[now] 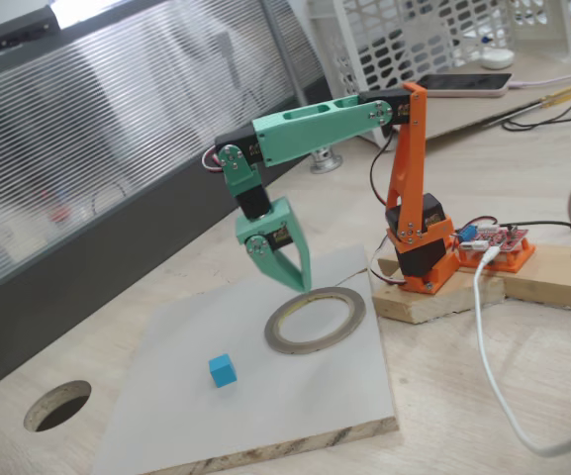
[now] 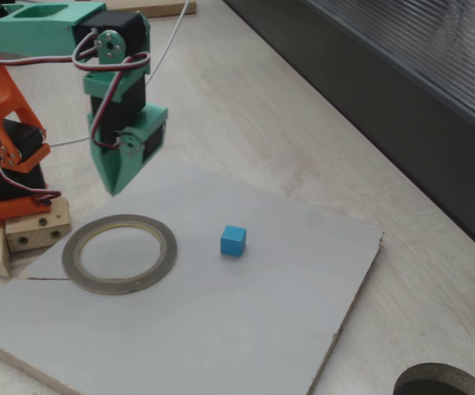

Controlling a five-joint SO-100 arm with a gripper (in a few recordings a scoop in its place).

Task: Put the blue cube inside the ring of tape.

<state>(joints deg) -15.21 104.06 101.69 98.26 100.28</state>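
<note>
The blue cube (image 1: 223, 370) (image 2: 233, 240) sits on a pale grey board (image 1: 295, 396) (image 2: 245, 321), apart from the ring of tape (image 1: 310, 347) (image 2: 122, 285), which lies flat on the same board with nothing inside it. My green gripper (image 1: 301, 284) (image 2: 115, 189) hangs point-down in the air over the ring's far rim, well clear of the cube. Its two fingers meet at the tip and hold nothing.
The orange arm base (image 1: 424, 262) (image 2: 6, 164) stands on wooden blocks beside the ring. A white cable (image 1: 488, 346) trails across the table near a red circuit board (image 1: 498, 242). A round hole (image 1: 57, 404) (image 2: 443, 383) is cut through the tabletop. A dark ribbed panel (image 1: 87, 198) borders the table.
</note>
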